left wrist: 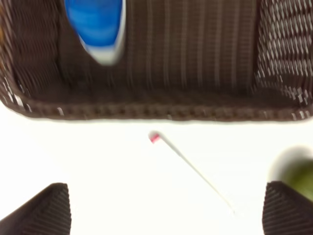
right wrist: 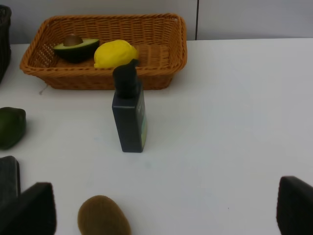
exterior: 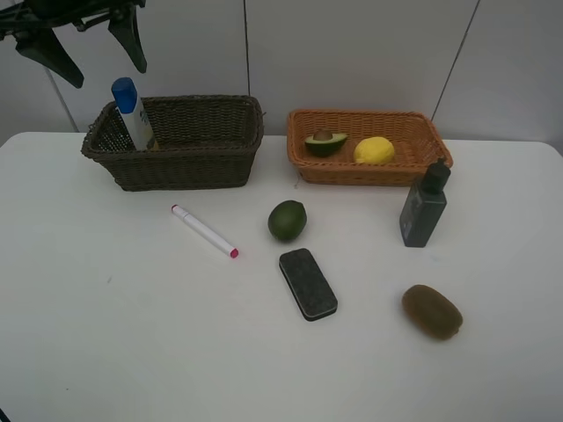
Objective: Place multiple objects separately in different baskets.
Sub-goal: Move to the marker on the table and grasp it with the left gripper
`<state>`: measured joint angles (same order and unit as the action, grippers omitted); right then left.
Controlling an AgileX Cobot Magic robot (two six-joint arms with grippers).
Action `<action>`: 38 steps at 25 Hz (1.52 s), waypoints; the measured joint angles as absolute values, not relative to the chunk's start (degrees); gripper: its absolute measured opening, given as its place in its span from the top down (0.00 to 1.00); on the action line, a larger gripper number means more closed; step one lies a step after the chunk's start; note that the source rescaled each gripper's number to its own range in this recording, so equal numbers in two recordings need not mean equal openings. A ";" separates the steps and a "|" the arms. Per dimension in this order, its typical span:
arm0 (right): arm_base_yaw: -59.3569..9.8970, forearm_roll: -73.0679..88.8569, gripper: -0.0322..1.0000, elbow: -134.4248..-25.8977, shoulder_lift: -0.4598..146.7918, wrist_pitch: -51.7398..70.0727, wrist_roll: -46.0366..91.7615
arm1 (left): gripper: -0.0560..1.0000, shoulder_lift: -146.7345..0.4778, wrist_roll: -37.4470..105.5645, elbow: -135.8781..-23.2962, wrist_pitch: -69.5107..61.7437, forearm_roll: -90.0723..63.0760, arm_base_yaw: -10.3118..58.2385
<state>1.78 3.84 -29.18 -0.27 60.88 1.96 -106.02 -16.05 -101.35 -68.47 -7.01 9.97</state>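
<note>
The kiwi (exterior: 432,311) lies nearest the front edge of the surface (exterior: 106,334); eraser (exterior: 308,283), lime (exterior: 287,220) and marker (exterior: 204,231) lie mid-surface. The grey bottle (exterior: 423,208) stands before the tan basket (exterior: 369,171), which holds avocado (exterior: 325,142) and lemon (exterior: 375,151). The white bottle (exterior: 132,112) leans in the dark basket (exterior: 189,163). The left claw (exterior: 109,72), above it, and the right claw (right wrist: 166,210), high above the table, are both released.

No writing, brand, number or sign can be read anywhere in these views. The dark grey bottle (right wrist: 128,117) carries a pale greenish label strip (right wrist: 143,125) down one edge, but it is turned sideways and shows no legible letters. The blue-capped white bottle (exterior: 134,116) has unreadable markings on its side, the white pink-tipped marker (exterior: 204,231) looks plain, and the left wrist view is too blurred to tell.
</note>
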 joint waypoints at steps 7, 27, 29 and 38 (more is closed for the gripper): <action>1.78 3.84 0.00 -29.18 -0.27 60.88 1.96 | 0.00 -102.85 -23.56 -85.95 -68.55 -7.57 18.06; 1.78 3.84 0.00 -29.18 -0.27 60.88 1.96 | 0.00 -120.75 -38.79 -77.66 -44.47 -5.39 30.30; 1.78 3.84 0.00 -29.18 -0.27 60.88 1.96 | 0.00 -121.26 -39.50 -77.60 -42.11 -5.33 30.30; 1.78 3.84 0.00 -29.18 -0.27 60.88 1.96 | 0.00 -123.81 -40.33 -77.60 -40.48 -5.33 30.30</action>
